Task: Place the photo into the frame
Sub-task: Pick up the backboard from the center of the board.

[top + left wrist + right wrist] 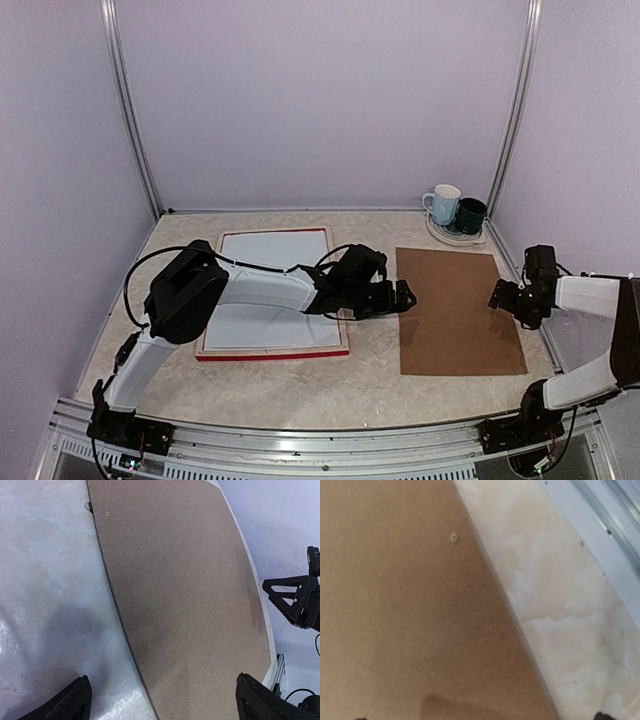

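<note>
While the frame [270, 353] lies face down on the left half of the table [370, 385], pale wood up and a strip of red along its near edge, the photo [265, 262] sits inside it, white back up. By the look of it the print is in place and only wants closing in.

Across the frame's right side stretches the left arm [255, 290], and there's the catch: nothing can go down on that frame while the arm lies over it. The left fingers [75, 702] hang just past the frame, above the left edge of the board [455, 310], spread as wide as they go and holding nothing. The wrist view shows that edge running up between them.

The board lies flat on the table just beside the frame, a strip of bare table between the two. I'd judge that flatness makes its edge hard to get under.

Over at its right edge the right fingers [304, 609] hover, equally wide and equally empty. Their own camera catches only the tips at its bottom corners, with the board's edge below. One arm at each long side reads to me as a set-up for a two-handed lift.

Back right, a white mug [442, 203] and a dark mug [470, 214] share a saucer [455, 237] just beyond the board's far corner. They're off the path to the frame but near the right arm.
</note>
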Robot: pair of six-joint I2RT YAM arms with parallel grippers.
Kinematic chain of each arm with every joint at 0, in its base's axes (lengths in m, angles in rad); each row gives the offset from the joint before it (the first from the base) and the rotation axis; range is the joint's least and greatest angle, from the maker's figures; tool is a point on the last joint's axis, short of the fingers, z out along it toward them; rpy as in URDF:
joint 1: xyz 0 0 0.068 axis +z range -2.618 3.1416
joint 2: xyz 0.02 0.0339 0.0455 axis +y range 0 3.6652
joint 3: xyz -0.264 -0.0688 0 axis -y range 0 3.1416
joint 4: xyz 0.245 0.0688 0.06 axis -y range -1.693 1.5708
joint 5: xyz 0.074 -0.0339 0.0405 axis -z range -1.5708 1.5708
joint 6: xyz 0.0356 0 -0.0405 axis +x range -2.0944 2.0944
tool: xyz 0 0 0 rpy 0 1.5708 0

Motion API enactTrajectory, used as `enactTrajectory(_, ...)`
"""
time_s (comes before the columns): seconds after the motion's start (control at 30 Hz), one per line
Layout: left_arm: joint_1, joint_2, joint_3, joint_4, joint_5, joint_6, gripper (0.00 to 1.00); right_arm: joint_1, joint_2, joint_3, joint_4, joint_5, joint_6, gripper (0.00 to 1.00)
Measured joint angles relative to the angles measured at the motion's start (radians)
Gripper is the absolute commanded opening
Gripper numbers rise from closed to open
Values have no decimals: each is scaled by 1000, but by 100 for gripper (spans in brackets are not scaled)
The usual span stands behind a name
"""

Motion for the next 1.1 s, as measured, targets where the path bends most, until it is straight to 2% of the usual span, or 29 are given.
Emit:
enactTrajectory(0.43,-23,76,108,9,26,-33,99,0,53,0,8,-10,0,99)
enactTrajectory(0.8,-29,90,127,13,41,-68,99,-2,95,1,47,-69,-2,98)
enactTrajectory(1.1,-19,90,127,20,46,-90,99,-13,120,0,116,-130,-19,94)
